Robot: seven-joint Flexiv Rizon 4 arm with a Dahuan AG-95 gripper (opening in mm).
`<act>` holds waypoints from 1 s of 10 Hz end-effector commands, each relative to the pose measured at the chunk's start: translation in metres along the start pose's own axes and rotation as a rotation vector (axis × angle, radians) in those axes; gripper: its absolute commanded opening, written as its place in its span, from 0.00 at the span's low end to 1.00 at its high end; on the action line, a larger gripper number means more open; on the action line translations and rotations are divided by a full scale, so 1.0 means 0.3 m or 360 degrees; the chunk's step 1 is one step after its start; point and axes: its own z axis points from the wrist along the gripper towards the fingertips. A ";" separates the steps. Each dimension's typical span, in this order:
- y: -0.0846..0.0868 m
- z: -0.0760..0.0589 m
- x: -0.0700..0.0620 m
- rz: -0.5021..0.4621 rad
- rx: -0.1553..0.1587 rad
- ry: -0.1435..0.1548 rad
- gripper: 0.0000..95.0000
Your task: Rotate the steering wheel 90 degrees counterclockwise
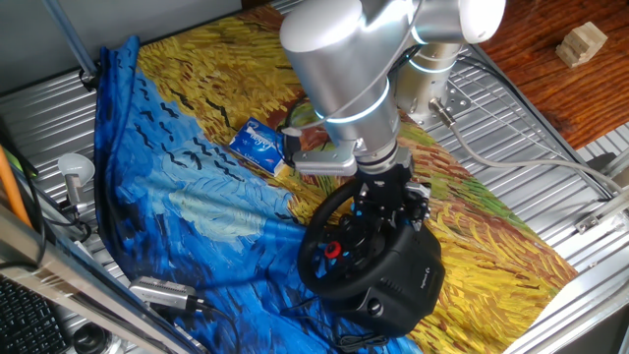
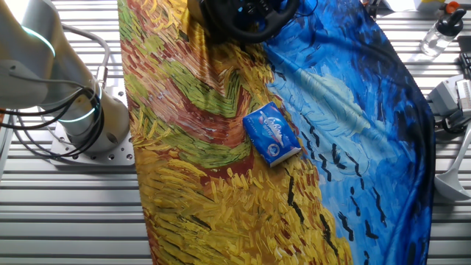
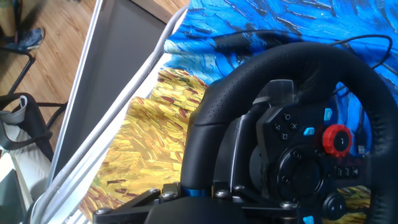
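The black steering wheel (image 1: 313, 236) stands on its bulky black base (image 1: 408, 280) at the near right of the painted cloth. Its hub shows blue-lit buttons and a red round button (image 3: 337, 139). My gripper (image 1: 388, 197) comes down on the top right of the rim, shut on it. In the hand view the thick rim (image 3: 298, 59) curves down between my fingers (image 3: 166, 194), with the gripper (image 3: 194, 190) at the bottom edge. In the other fixed view only the wheel's lower part (image 2: 246, 18) shows at the top edge; the gripper is out of view there.
A small blue-and-white box (image 1: 257, 143) lies on the cloth (image 1: 197, 197) behind the wheel; it also shows in the other fixed view (image 2: 271, 132). A black cable (image 3: 249, 37) runs past the wheel. My arm's base (image 2: 88, 125) stands beside the cloth. A metal table edge rail (image 3: 118, 106) is close left.
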 end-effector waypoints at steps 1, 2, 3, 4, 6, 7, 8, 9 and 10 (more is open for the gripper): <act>0.002 -0.003 0.009 -0.0009 0.0008 -0.0005 0.00; -0.002 -0.002 0.014 -0.0017 0.0009 -0.0006 0.00; -0.006 0.000 0.020 -0.0022 0.0005 -0.0009 0.00; -0.005 -0.001 0.022 -0.0022 -0.0004 -0.0014 0.00; -0.006 -0.001 0.026 -0.0041 0.0004 -0.0014 0.00; -0.008 0.000 0.030 -0.0062 0.0003 -0.0018 0.00; -0.010 0.000 0.032 -0.0069 0.0003 -0.0016 0.00; -0.011 0.000 0.037 -0.0078 -0.0002 -0.0016 0.00; -0.010 -0.001 0.041 -0.0081 -0.0005 -0.0018 0.00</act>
